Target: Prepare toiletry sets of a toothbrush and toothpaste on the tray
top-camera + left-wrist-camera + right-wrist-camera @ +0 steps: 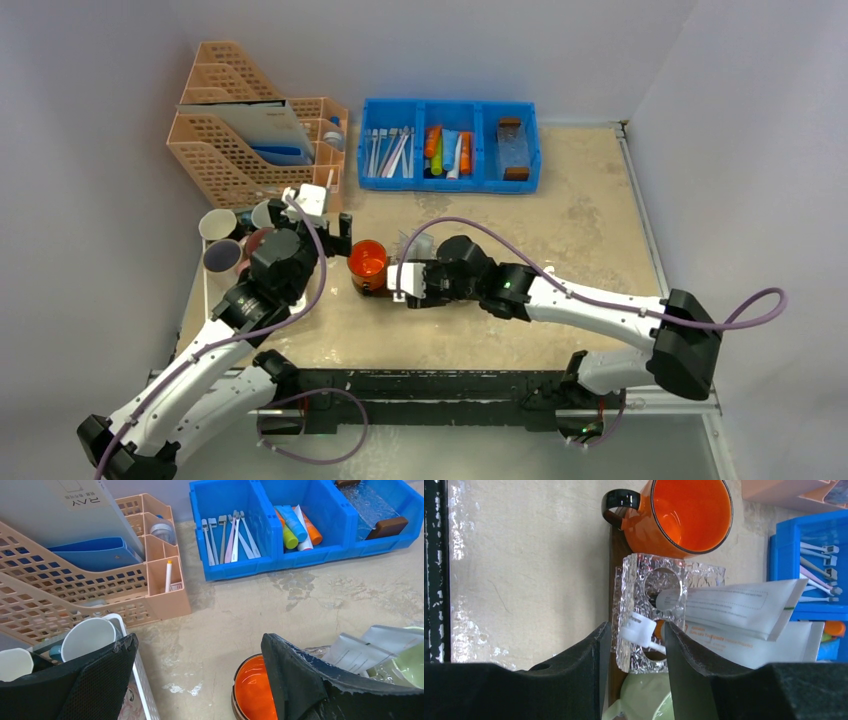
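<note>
The dark brown tray (615, 555) carries an orange mug (686, 512), a clear crinkled holder (644, 580) and a pale green mug (644, 695). White toothpaste pouches (734, 605) lean on the holder, one with its end in the upper hole. My right gripper (637, 630) is open over the holder's lower hole. A white toothbrush head (639, 629) lies between its fingers, and the handle runs behind the right finger. My left gripper (198, 640) is open and empty beside the orange mug (255, 690). More toothbrushes (227, 535) lie in the blue bin (235, 570).
The blue bin (450, 182) at the back also holds orange, green and blue tubes (295, 525) and a clear item with brown ends (370, 505). A peach file organiser (250, 130) and white mugs (90, 637) in a white rack (145, 695) stand at the left.
</note>
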Robot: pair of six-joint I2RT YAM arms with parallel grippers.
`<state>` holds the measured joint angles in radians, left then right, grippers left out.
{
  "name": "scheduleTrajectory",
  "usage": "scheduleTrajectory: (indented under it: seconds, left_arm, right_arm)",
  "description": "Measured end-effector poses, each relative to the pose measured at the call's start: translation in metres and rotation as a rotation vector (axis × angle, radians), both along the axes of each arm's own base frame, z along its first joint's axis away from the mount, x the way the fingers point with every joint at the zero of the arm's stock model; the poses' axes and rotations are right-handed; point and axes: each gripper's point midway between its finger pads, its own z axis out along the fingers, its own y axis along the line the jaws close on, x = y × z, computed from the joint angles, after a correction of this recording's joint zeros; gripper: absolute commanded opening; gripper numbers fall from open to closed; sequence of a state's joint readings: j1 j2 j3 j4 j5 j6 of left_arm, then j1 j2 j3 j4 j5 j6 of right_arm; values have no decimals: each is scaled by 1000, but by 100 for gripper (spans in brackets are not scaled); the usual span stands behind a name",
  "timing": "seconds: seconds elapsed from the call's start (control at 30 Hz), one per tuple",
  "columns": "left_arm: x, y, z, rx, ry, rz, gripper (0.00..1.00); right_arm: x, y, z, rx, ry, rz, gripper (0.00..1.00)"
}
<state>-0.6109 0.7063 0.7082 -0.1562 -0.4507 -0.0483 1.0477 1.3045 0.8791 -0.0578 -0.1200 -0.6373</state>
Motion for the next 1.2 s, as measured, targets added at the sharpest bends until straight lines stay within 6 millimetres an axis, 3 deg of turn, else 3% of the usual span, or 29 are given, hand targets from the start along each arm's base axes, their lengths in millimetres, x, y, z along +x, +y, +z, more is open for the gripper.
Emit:
scheduleTrajectory:
  seconds: [0.23, 0.7, 0.97, 1.2]
  left_arm:
    - [-1, 1, 2, 4, -7, -1, 93]
    - [-2, 2, 4, 2, -15, -2, 93]
    - [-3, 2, 6, -1, -20, -2, 93]
    - [-3, 3, 6, -1, -21, -2, 93]
  right_arm:
    - [-1, 9, -6, -15, -8, 4, 42]
    - [-1, 11, -6, -26, -16, 11, 23]
    - [-1, 10, -7, -34, -14, 9, 37]
    - [5, 10, -13, -50, -25, -15, 38]
